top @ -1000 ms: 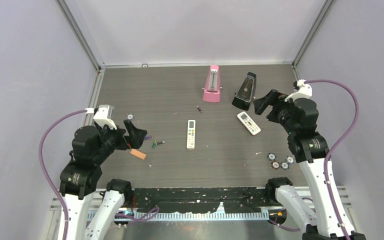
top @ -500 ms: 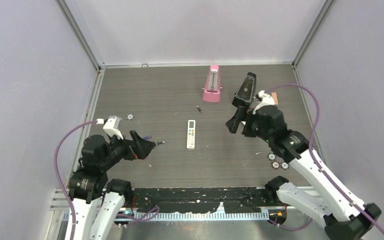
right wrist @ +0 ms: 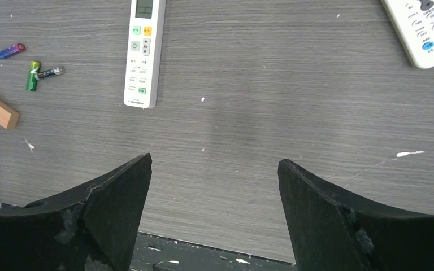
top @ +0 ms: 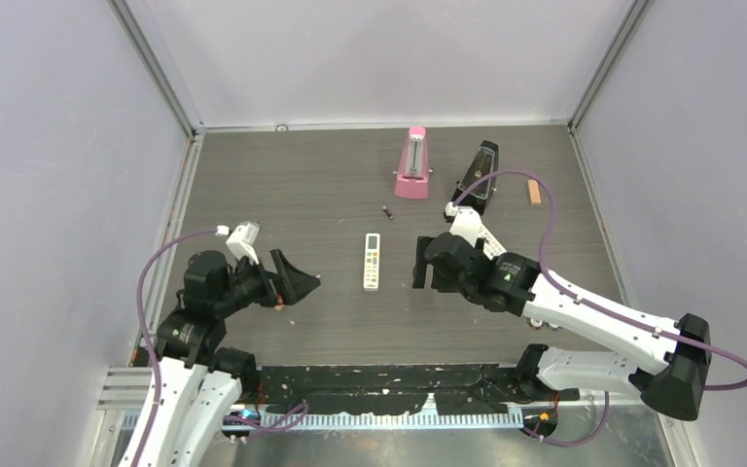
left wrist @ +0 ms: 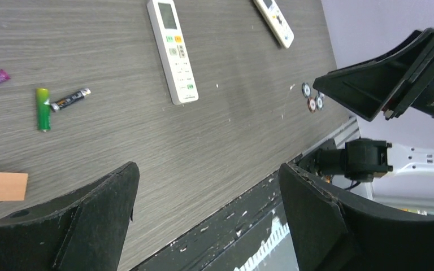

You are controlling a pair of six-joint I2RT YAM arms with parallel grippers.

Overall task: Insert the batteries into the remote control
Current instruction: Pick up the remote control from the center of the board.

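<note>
From above I see the slim white remote control (top: 372, 261) lying flat on the dark wood-grain tabletop (top: 302, 195), with its display end pointing away from the arm bases. My left gripper (top: 300, 280) sits to its left and my right gripper (top: 418, 263) to its right, neither touching it. Beyond it are a tiny dark cylinder (top: 387, 212), a pink metronome (top: 411, 163), a black metronome (top: 477, 175) and a small orange block (top: 534, 193).
</note>
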